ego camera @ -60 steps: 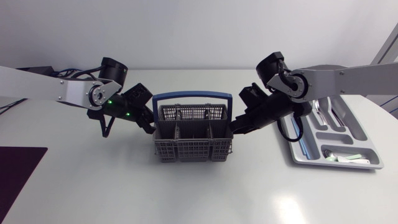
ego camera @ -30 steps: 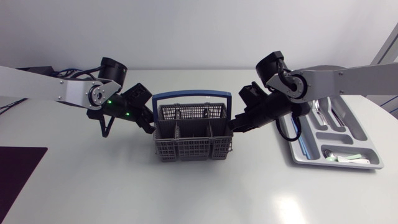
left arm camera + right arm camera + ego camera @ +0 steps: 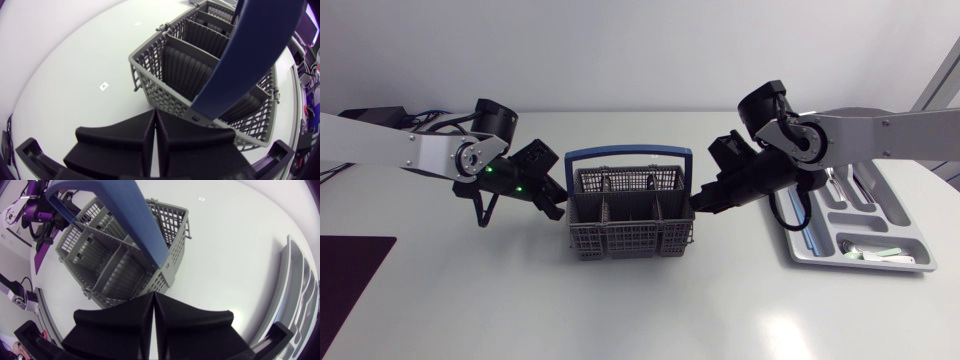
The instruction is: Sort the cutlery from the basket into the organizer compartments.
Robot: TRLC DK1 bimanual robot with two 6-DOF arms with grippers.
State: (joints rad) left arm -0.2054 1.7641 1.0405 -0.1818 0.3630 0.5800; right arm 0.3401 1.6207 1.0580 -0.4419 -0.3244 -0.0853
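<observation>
The grey cutlery basket (image 3: 630,228) with its raised blue handle (image 3: 630,155) stands mid-table; no cutlery shows in its compartments. My left gripper (image 3: 558,209) is shut and empty, its tip just off the basket's left wall. In the left wrist view the gripper (image 3: 155,116) has its fingers pressed together, with the basket (image 3: 190,60) and handle (image 3: 250,50) right ahead. My right gripper (image 3: 699,204) is shut and empty at the basket's right wall. From the right wrist, the gripper (image 3: 152,298) points at the basket's corner (image 3: 167,255). The silver organizer (image 3: 910,232) lies at the right.
The organizer holds cutlery in its far compartments (image 3: 837,181) and pale pieces in the near one (image 3: 875,255). Its long edge (image 3: 292,285) runs beside my right gripper. A dark mat (image 3: 345,285) lies at the table's front left.
My left arm has barely moved, and its gripper sits just off the basket. The right arm has barely shifted. The basket has not moved.
</observation>
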